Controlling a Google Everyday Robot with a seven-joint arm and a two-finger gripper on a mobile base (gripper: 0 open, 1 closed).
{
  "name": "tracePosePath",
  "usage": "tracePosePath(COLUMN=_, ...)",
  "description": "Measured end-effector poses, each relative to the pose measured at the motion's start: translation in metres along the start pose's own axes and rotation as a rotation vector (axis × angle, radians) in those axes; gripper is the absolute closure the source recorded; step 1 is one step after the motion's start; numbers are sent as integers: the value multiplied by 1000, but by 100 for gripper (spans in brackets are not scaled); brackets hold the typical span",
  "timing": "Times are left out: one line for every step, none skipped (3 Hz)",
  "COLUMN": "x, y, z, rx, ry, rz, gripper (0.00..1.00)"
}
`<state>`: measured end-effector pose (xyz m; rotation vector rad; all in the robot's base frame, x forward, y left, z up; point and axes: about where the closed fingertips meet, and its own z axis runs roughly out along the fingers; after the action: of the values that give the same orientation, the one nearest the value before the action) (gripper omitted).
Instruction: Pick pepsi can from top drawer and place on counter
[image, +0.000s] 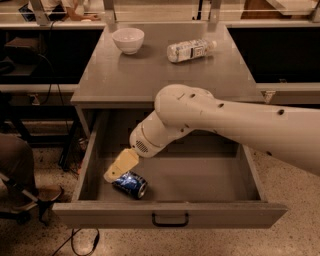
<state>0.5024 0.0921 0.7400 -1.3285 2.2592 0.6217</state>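
Currently the pepsi can (130, 184) lies on its side at the lower left of the top drawer (170, 214), close behind the front panel. The gripper (115, 170) sits just above and left of it; whether it is apart or closed cannot be told. A sound grasp probably means straddling the can's body squarely. The drawer's left wall is near, while the counter (140, 80) has bare room below the white bowl (128, 39) and plastic bottle (190, 50).

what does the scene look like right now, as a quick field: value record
pepsi can: on its side, front left of the drawer floor
top drawer: pulled open
counter: carries bowl and bottle near its back edge
white bowl: upright, back left
plastic bottle: lying down, back right
gripper: down in the drawer, beside the can's left end; contact unclear
task state: can not yet lifted
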Motion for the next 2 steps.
tracePosePath(x=1, y=-2, z=5, rx=31, ry=11, rz=-12, gripper=0)
tracePosePath(x=8, y=-17, z=26, rx=95, ry=43, rz=-24, gripper=0)
